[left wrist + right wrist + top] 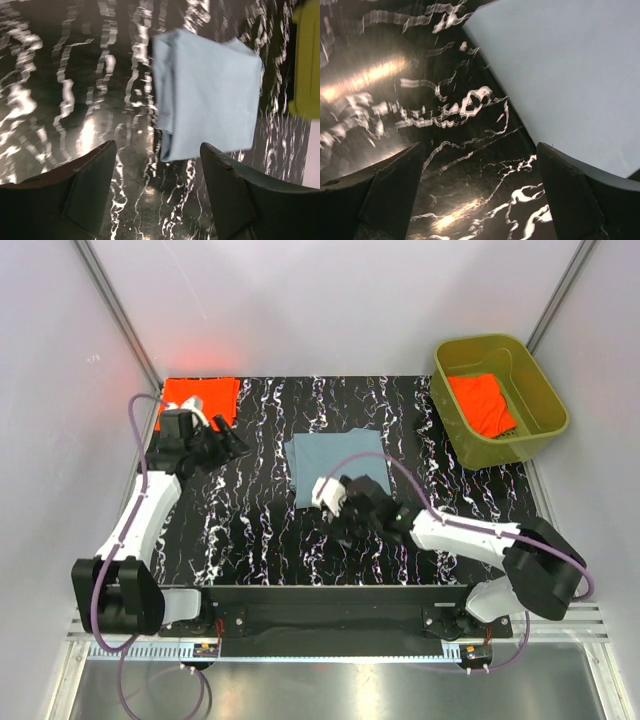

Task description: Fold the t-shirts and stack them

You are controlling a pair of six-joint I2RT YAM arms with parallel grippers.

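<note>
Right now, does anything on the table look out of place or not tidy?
Nothing is spilled or damaged. The folded blue-grey t-shirt lies slightly askew to the edges of the table, with uneven layers along one side. One orange-red t-shirt lies crumpled in the olive tub, unfolded.

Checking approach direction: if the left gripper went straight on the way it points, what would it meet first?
Probably the folded blue-grey t-shirt, lying straight ahead of the left gripper; angled downward, it may touch the table just short of the cloth. Depth is unclear.
</note>
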